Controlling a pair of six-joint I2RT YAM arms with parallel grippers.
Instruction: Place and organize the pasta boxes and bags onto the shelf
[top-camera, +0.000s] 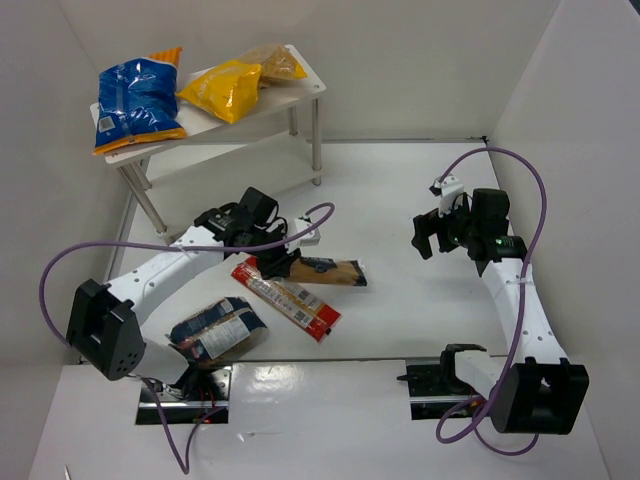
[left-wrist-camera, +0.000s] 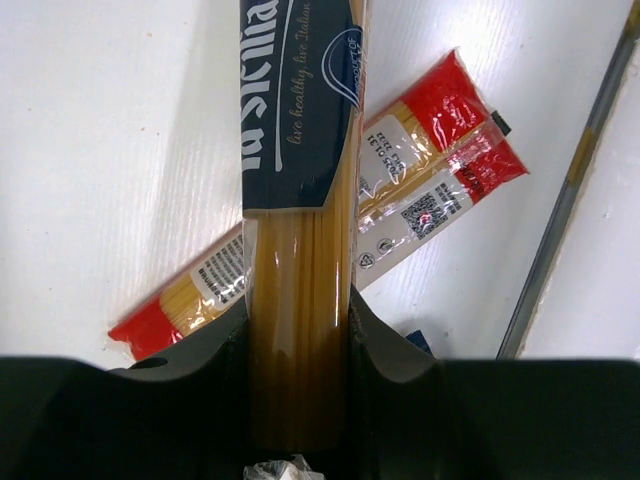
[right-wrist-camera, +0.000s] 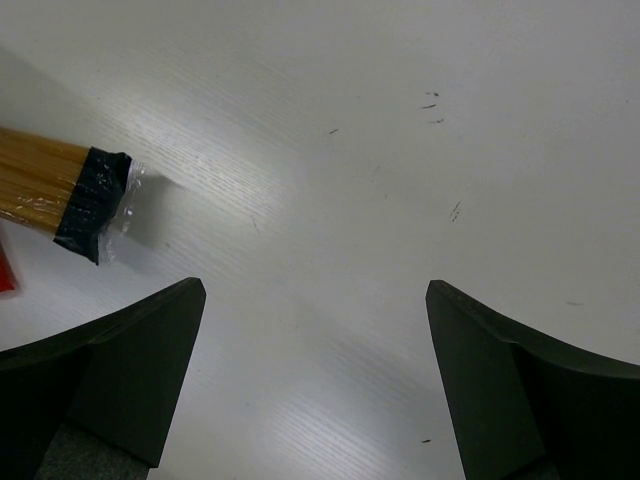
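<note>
My left gripper (top-camera: 272, 262) is shut on one end of the yellow-tan pasta box (top-camera: 325, 271) with the dark blue label, held above the table; it fills the left wrist view (left-wrist-camera: 300, 320) between my fingers. The red, yellow and white pasta box (top-camera: 286, 297) lies on the table under it, and shows in the left wrist view (left-wrist-camera: 420, 190). The dark blue and clear bag (top-camera: 215, 333) lies near the left arm's base. The big blue bag (top-camera: 138, 102), yellow bag (top-camera: 226, 88) and clear bag (top-camera: 275, 62) sit on the shelf's (top-camera: 300, 98) top board. My right gripper (top-camera: 437, 232) is open and empty.
White walls close in the table on the left, back and right. The shelf's lower board (top-camera: 235, 165) is bare. The tip of the yellow-tan box shows at the left of the right wrist view (right-wrist-camera: 60, 190). A purple cable (top-camera: 150, 246) loops over the left arm.
</note>
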